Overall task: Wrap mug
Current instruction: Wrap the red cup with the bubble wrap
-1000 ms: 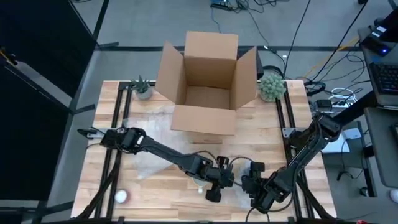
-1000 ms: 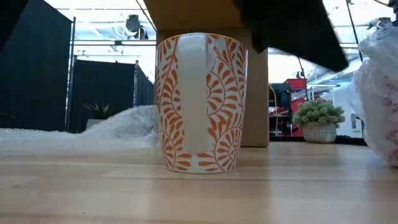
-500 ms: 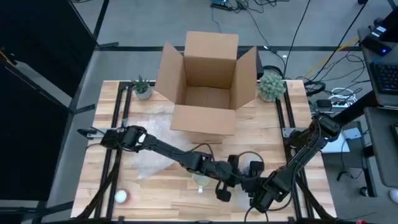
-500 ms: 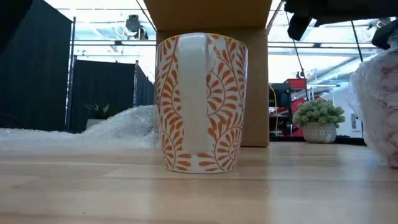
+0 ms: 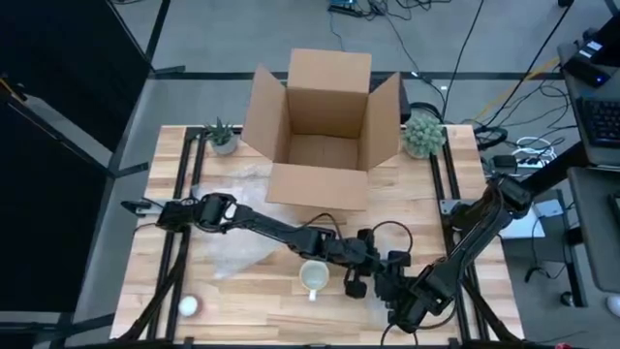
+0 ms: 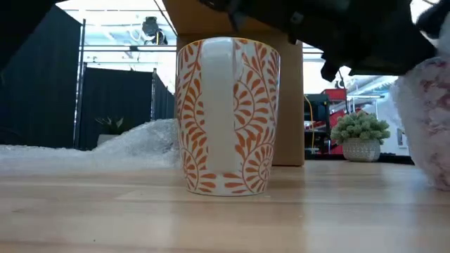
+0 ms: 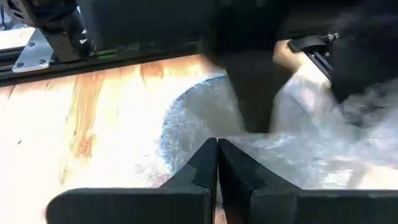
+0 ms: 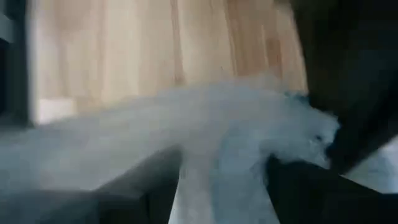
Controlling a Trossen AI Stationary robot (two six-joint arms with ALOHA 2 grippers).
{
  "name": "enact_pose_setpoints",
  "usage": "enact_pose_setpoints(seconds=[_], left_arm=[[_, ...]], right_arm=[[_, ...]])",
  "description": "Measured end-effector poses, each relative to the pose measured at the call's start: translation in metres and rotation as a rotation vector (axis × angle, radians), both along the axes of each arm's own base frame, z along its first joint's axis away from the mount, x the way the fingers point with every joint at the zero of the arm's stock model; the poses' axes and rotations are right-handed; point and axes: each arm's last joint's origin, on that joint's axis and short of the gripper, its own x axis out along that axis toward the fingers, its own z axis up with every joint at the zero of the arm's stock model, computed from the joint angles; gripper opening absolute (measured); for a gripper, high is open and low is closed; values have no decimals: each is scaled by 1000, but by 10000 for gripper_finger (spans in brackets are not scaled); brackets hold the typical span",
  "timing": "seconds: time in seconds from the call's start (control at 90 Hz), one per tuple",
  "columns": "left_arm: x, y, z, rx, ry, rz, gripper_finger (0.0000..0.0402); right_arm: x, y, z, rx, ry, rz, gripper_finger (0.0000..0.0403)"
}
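Observation:
A white mug with an orange leaf pattern [image 5: 313, 278] [image 6: 226, 116] stands upright on its base on the wooden table, its handle toward the near edge. My left gripper [image 5: 355, 283] [image 7: 217, 149] is shut just to the mug's right, pointing at a bunched piece of bubble wrap [image 7: 323, 149] [image 6: 429, 119]. My right gripper [image 5: 392, 283] [image 8: 221, 186] is closed on that wrap, right beside the left gripper. A second sheet of bubble wrap [image 5: 232, 254] lies flat on the table left of the mug. My left gripper's shut fingertips stand at the edge of the bunched wrap [image 7: 249, 146]; I cannot tell whether they touch it. My right gripper has a bunched, several-layered part of the wrap [image 8: 217, 162] between its two fingers [image 8: 149, 183]. The wrap spreads out beyond the fingers toward the table.
An open cardboard box [image 5: 320, 126] stands at the far middle of the table. Small potted plants [image 5: 222, 136] [image 5: 421, 134] sit on either side of it. A white ball [image 5: 188, 306] lies at the near left corner.
My left gripper has moved from above the mug toward the table's right edge, up to my right gripper and the wrap. The mug now shows uncovered from above and has stayed where it was.

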Motion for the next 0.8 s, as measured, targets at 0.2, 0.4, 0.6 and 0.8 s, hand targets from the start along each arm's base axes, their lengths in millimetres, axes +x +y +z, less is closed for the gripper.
enact_pose_setpoints(seconds=[0.2,0.4,0.6,0.8], left_arm=[[0,0,-1,-1,-2,-1,0],[0,0,-2,-1,2,-2,0],[0,-1,-3,-1,6,-4,0],[-1,-3,-3,-3,7,-9,0]], right_arm=[[-13,-2,42,18,-13,20,199],[-12,-12,48,-66,-126,-96,199],[-5,-25,4,-95,12,-209,199],[-3,-30,-20,-50,5,-274,199]])
